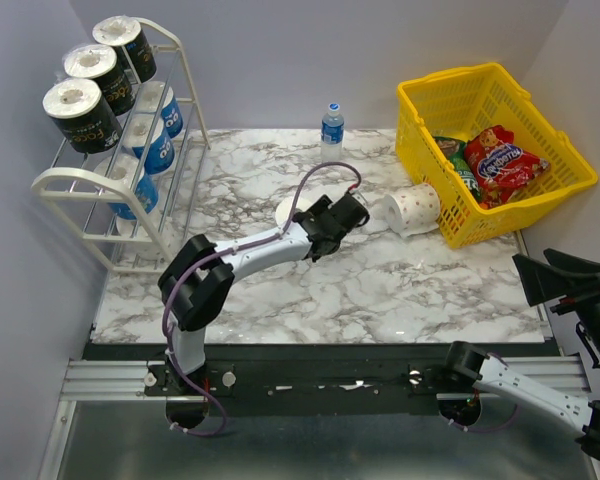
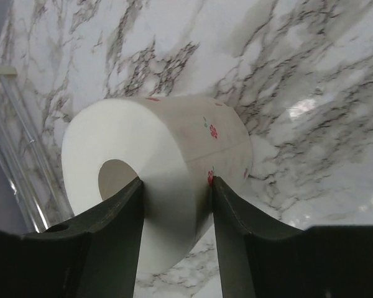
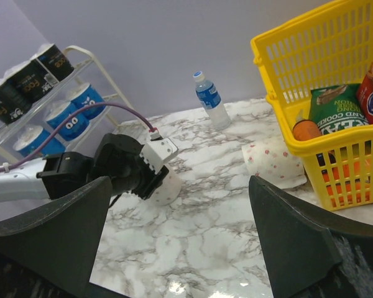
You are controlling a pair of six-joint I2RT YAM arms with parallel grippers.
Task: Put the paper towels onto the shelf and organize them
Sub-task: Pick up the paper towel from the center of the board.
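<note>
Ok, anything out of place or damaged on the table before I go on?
Nothing stands out. Nothing is spilled or torn. The left end effector is at one dotted roll; the other dotted roll lies on its side beside the yellow basket, and the water bottle stands upright.

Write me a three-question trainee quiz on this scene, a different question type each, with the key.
1. How many black rolls sit on the shelf's top tier?
2. True or false: the right gripper is holding a roll.
3. Apart from the one at the left gripper, where is the other white dotted roll? A) on the shelf's middle tier B) on the table beside the yellow basket C) on the shelf's bottom tier
Key: 1) three; 2) false; 3) B.
</note>
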